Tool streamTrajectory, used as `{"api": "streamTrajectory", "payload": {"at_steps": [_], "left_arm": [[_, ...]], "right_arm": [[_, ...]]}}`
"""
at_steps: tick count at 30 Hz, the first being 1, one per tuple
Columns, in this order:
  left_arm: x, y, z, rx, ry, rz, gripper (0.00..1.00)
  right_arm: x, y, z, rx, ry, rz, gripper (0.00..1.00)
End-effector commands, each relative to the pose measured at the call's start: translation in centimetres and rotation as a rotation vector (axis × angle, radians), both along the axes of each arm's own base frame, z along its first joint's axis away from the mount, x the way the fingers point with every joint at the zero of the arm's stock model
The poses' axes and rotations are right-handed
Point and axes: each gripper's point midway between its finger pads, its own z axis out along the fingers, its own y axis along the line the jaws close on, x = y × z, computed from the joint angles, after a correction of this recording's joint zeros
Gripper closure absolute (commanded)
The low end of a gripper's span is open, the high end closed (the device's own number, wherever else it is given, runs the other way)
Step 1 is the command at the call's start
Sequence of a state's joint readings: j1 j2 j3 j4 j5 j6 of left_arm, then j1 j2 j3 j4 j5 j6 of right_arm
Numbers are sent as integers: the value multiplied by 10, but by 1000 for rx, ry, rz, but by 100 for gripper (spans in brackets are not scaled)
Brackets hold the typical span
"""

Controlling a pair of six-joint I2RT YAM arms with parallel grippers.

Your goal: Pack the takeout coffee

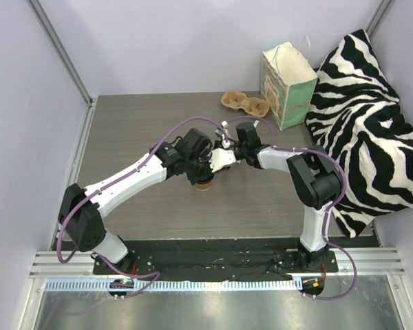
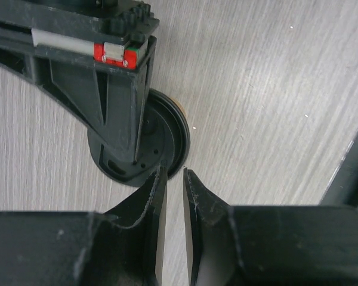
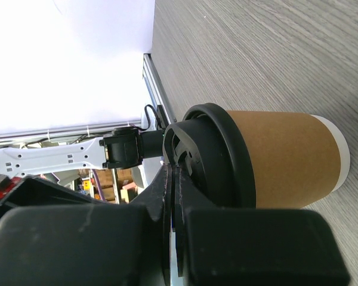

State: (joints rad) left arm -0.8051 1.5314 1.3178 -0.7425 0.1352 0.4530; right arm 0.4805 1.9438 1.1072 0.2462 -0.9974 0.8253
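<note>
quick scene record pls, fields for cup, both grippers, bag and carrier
cup: small tan-brown paper cup with round black plastic lid, upright on grey table
right gripper: shut, tips against lid top
left gripper: slightly open, empty, by lid rim
bag: mint-green paper bag, upright, far right
carrier: brown moulded-pulp two-cup carrier, empty, beside bag

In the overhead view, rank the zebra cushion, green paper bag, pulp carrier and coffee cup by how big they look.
1. zebra cushion
2. green paper bag
3. pulp carrier
4. coffee cup, though it is mostly covered from above, so this rank rests on the small part showing.
</note>
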Motion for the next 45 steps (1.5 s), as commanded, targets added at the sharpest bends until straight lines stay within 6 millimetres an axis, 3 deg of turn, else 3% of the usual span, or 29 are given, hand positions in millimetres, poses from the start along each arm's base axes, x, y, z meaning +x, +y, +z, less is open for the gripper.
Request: {"api": "streamTrajectory", "payload": {"at_steps": [1, 8, 11, 14, 17, 18, 21, 24, 28, 31, 37, 38, 40, 41, 45], "left_arm": [[6, -9, -24, 12, -9, -46, 79], [12, 4, -83, 120, 5, -53, 86], [13, 11, -89, 134, 31, -40, 91], [12, 10, -77, 115, 21, -42, 93], [9, 5, -46, 68, 12, -47, 93], [14, -2, -22, 22, -15, -44, 92], [14, -8, 10, -19, -26, -36, 90], [14, -10, 28, -31, -39, -40, 89], [11, -10, 30, -38, -38, -50, 89], [10, -10, 14, -26, -22, -58, 89], [6, 0, -49, 59, 26, -71, 89], [3, 6, -71, 103, 53, -71, 89], [4, 14, -84, 148, 52, -75, 91], [2, 16, -88, 156, 59, -74, 91], [-2, 13, -69, 116, 58, -76, 91]], "right_arm": [[-2, -10, -53, -137, 67, -49, 99], [-4, -10, -59, -144, 77, -47, 99], [-4, -11, -62, -149, 85, -50, 99], [-3, -11, -59, -144, 76, -50, 99], [-2, -11, -58, -144, 74, -50, 99], [-2, -11, -57, -143, 72, -51, 99], [-3, -10, -58, -145, 71, -49, 99], [-2, -11, -58, -145, 72, -52, 99], [-1, -10, -58, -145, 71, -52, 99], [-1, -10, -59, -145, 75, -55, 99], [-2, -10, -61, -144, 85, -52, 99], [-1, -10, -61, -143, 83, -54, 99], [-1, -10, -61, -142, 85, -51, 99], [-1, -9, -61, -141, 84, -51, 99], [-3, -10, -61, -143, 87, -49, 99]]}}
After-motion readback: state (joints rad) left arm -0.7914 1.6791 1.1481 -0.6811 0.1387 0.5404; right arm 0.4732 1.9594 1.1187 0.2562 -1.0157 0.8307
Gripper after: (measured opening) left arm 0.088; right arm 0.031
